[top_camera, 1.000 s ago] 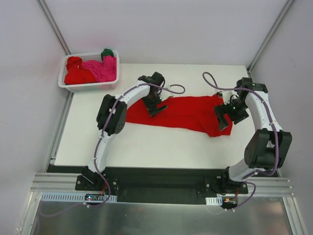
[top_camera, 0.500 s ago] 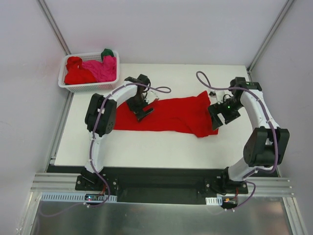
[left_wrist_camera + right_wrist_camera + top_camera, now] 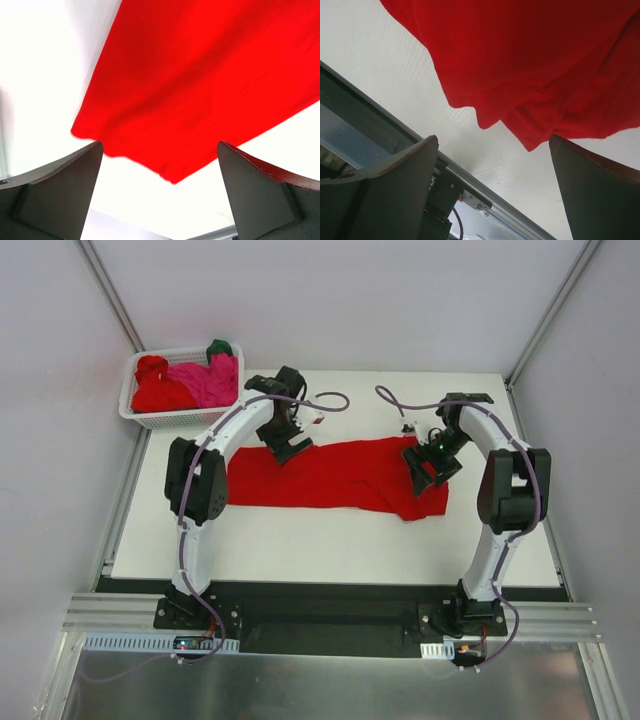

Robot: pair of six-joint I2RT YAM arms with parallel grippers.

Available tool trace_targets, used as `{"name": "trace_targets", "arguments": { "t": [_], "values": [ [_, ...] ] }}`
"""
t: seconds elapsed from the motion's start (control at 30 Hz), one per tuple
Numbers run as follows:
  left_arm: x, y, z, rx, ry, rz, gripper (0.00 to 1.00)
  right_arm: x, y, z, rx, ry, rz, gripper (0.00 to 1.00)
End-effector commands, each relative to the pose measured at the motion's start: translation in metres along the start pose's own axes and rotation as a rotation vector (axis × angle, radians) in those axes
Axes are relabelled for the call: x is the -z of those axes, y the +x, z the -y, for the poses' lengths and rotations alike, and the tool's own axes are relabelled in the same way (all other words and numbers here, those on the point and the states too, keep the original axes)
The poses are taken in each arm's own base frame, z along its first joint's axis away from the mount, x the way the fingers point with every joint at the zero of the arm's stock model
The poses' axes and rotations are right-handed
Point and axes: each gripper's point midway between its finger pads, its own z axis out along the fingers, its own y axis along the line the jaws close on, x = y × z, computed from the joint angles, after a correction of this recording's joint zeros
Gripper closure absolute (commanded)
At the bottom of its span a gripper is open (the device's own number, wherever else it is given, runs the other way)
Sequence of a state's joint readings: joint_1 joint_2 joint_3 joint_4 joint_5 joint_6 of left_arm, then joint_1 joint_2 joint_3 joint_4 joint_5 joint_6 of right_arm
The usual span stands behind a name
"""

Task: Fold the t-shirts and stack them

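Pale walls close in a white worktop [image 3: 330, 540], with a metal rail [image 3: 330, 635] running along its near edge. One red t-shirt [image 3: 340, 475] lies spread flat across the middle of the worktop, its length running left to right and a little nearer the far edge than the near one. Its left end lies smooth and squared. Its right end is bunched into rumpled folds and dips toward the near edge.

The left fingers [image 3: 290, 450] hang over the far edge of the shirt, toward its left end. In the left wrist view they stand wide apart with nothing between them, and a hemmed corner of the shirt [image 3: 200, 90] lies on the white surface below. The right fingers [image 3: 420, 478] are over the bunched right end. They too are spread wide and grip nothing, and the right wrist view shows the rumpled cloth [image 3: 530, 75] beneath them. Whether either pair brushes the cloth I cannot tell.

On the far left corner of the worktop stands a white lattice basket [image 3: 180, 420]. It holds more t-shirts in a heap: red ones [image 3: 160, 390] on the left, a magenta one [image 3: 210, 380] beside them, and a dark green one [image 3: 218, 346] poking up at the back.
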State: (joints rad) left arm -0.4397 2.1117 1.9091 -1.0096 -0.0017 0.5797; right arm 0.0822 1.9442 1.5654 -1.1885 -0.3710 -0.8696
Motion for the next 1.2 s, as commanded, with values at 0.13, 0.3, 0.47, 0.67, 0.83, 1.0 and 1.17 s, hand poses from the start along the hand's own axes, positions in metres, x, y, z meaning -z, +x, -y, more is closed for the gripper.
{"name": "trace_targets", "arguments": {
  "t": [0.13, 0.3, 0.47, 0.67, 0.83, 1.0, 1.17],
  "values": [
    [0.032, 0.031, 0.005, -0.033, -0.052, -0.07, 0.01, -0.012, -0.021, -0.016, 0.032, -0.119, 0.042, 0.01],
    [0.039, 0.036, 0.006, -0.03, -0.069, -0.08, 0.01, -0.023, -0.028, -0.014, 0.013, -0.13, 0.047, 0.13],
    [0.042, 0.044, 0.004, -0.043, -0.088, -0.101, 0.01, -0.033, -0.034, -0.006, 0.034, -0.101, 0.06, 0.15],
    [0.043, 0.046, 0.004, -0.044, -0.091, -0.11, 0.01, -0.035, -0.038, 0.015, 0.033, -0.01, 0.047, 0.16],
    [0.042, 0.044, 0.003, -0.039, -0.094, -0.109, 0.01, -0.038, -0.033, 0.022, 0.019, 0.021, 0.009, 0.16],
    [0.041, 0.04, 0.0, -0.037, -0.1, -0.107, 0.01, -0.042, -0.03, 0.024, 0.014, 0.042, 0.001, 0.18],
    [0.04, 0.04, 0.0, -0.047, -0.106, -0.113, 0.01, -0.041, -0.036, 0.021, 0.005, 0.022, 0.023, 0.25]
  ]
}}
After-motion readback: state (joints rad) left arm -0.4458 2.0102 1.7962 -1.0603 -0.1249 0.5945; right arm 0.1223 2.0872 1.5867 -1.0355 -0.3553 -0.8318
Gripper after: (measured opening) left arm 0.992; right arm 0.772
